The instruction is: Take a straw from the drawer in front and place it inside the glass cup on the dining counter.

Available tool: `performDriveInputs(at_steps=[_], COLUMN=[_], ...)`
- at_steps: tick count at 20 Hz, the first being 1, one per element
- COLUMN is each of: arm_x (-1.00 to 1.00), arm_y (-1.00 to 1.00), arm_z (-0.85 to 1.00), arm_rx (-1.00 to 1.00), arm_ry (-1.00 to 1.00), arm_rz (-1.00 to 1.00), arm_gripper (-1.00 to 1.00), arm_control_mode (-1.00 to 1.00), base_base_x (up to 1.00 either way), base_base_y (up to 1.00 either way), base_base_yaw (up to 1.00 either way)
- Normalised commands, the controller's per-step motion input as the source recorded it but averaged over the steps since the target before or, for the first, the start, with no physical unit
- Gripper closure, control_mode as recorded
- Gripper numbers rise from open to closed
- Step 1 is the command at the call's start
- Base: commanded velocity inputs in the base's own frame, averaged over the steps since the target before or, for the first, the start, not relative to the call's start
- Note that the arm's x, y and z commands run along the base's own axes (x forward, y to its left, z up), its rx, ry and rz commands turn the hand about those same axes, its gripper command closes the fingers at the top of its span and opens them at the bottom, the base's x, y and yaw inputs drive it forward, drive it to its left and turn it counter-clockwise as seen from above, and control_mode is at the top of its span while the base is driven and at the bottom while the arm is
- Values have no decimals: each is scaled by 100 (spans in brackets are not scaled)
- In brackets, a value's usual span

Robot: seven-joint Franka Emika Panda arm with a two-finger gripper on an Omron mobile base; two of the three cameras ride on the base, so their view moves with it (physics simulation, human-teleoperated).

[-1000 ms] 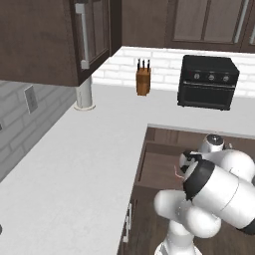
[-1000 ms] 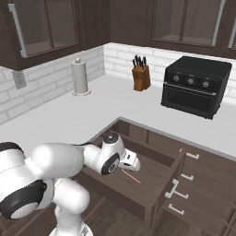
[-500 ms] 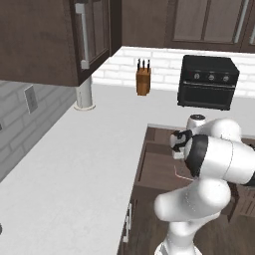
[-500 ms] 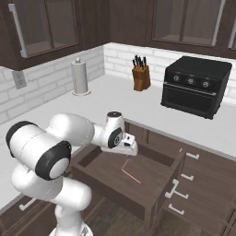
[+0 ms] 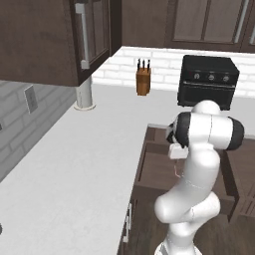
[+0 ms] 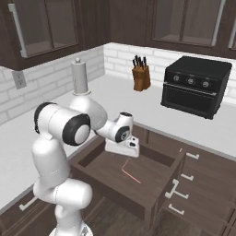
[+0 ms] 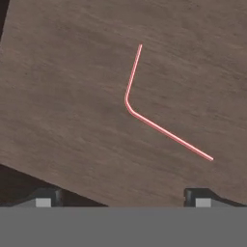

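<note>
The drawer [image 6: 154, 203] is dark brown wood, its floor streaked with a fine, lighter grain in the hand view. On it lies a thin straw [image 7: 144, 117], pale red to pink, with a lighter line along its length. The fingers [image 7: 44, 197] are dark grey with paler grey tips. The worktop [image 5: 79, 164] is plain white, backed by white brick with grey seams. At twelve o'clock stands an orange-brown knife block [image 6: 141, 78] with black handles; at two o'clock a black toaster oven [image 6: 196, 86] with silver knobs. The wall cabinets [image 5: 45, 40] are dark brown
</note>
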Motion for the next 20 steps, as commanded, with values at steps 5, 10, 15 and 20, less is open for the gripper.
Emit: performDriveInputs(at_steps=[5, 10, 15, 20], arm_x=[30, 40, 22, 0], arm_y=[0, 0, 0, 0], arm_z=[-60, -47, -49, -44], arm_rx=[5, 0, 0, 0], arm_ry=[7, 7, 6, 0], arm_rz=[3, 3, 4, 4], arm_gripper=[-100, -100, -100, -100], arm_control_mode=[-100, -100, -100, -100], base_base_x=[0, 0, 0, 0], base_base_y=[0, 0, 0, 0], base_base_yaw=[0, 0, 0, 0])
